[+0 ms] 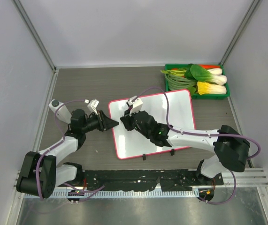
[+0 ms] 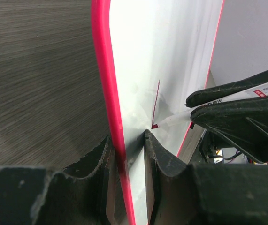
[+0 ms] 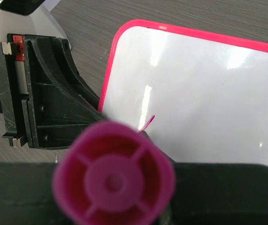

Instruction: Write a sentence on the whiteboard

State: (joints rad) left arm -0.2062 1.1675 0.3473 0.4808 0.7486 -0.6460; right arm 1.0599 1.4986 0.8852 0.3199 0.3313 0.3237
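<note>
On the bench (image 1: 77, 89), centre: whiteboard (image 1: 166, 122) has its left edge held up, turned a little askew, its two black clips on the near long edge.

Left fingers (image 1: 114, 123) are clamped on the board's left short edge. The left wrist view shows one finger on either side of the pink-red frame (image 2: 104, 93).

Right fingers (image 1: 124, 121) are closed around a marker (image 3: 114, 180), pink cap end towards the right wrist camera. The marker's tip (image 2: 155, 125) is touching the white surface, just inside the left edge and close beside the left fingers.

Sentence (image 2: 156, 101): only one short thin pink stroke shows, running up from the tip. No letter can be read. The same stroke (image 3: 148, 123) shows above the cap in the right wrist view.

Far right corner of the bench: green tray (image 1: 167, 84) of vegetables (image 1: 209, 79), well apart from the board.
</note>
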